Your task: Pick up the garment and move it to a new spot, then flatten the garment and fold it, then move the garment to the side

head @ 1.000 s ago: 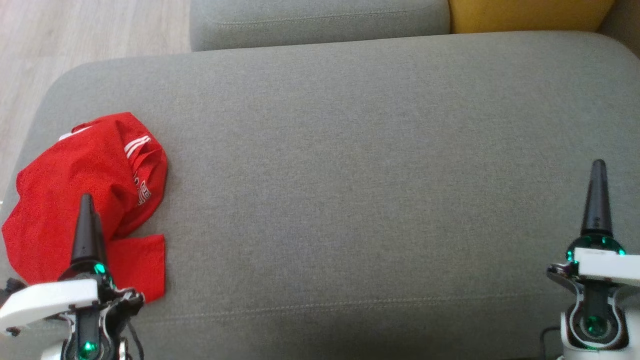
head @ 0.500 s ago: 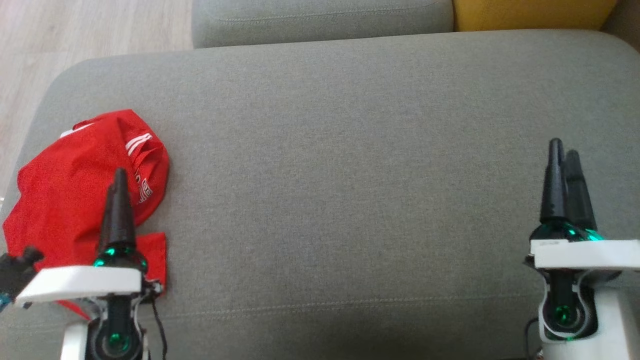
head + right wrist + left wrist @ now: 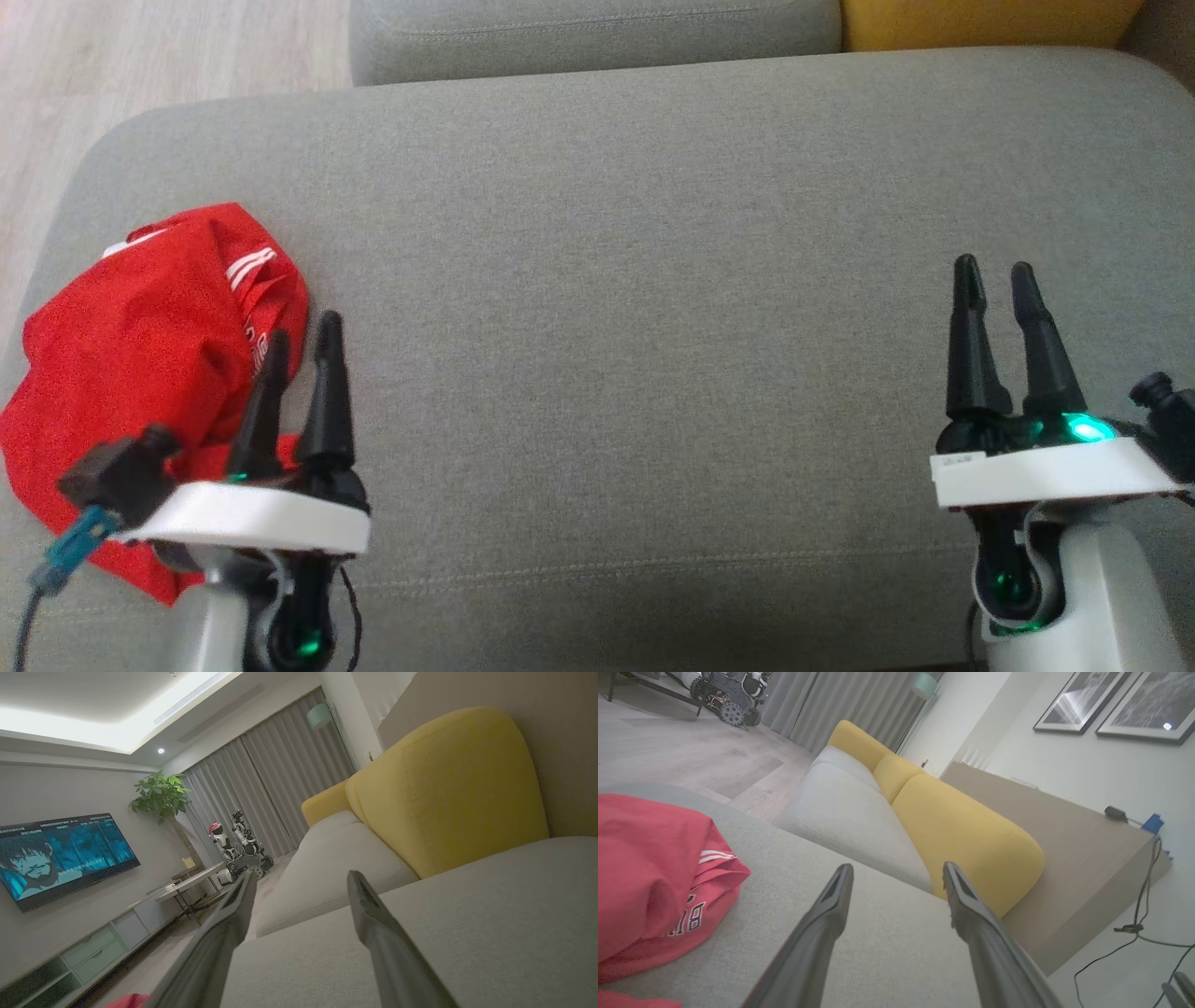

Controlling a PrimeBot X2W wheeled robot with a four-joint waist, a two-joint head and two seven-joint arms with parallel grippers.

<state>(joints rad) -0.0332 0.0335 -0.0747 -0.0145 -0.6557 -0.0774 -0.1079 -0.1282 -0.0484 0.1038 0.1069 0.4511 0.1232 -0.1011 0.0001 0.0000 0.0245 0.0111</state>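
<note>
The garment (image 3: 140, 373) is a crumpled red shirt with white stripes and lettering, lying at the left end of a grey sofa cushion (image 3: 635, 327). My left gripper (image 3: 301, 336) hovers open over its right edge, one fingertip over the red cloth, the other over bare cushion, nothing between them. In the left wrist view the garment (image 3: 649, 877) lies left of the open left gripper (image 3: 896, 870). My right gripper (image 3: 994, 275) stands open at the cushion's right side, far from the garment. In the right wrist view the right gripper (image 3: 299, 877) is open, and a red scrap of garment (image 3: 128, 1001) shows at the bottom edge.
A second grey cushion (image 3: 597, 37) and a yellow cushion (image 3: 990, 23) lie behind the work cushion. Wooden floor (image 3: 140, 56) runs past its left end. The right wrist view shows a television (image 3: 60, 854), a low cabinet and another robot (image 3: 238, 844) across the room.
Both grippers have turned about their wrists, so their two fingers now show side by side. The left gripper moved right, to the garment's right edge; the right gripper moved left and forward.
</note>
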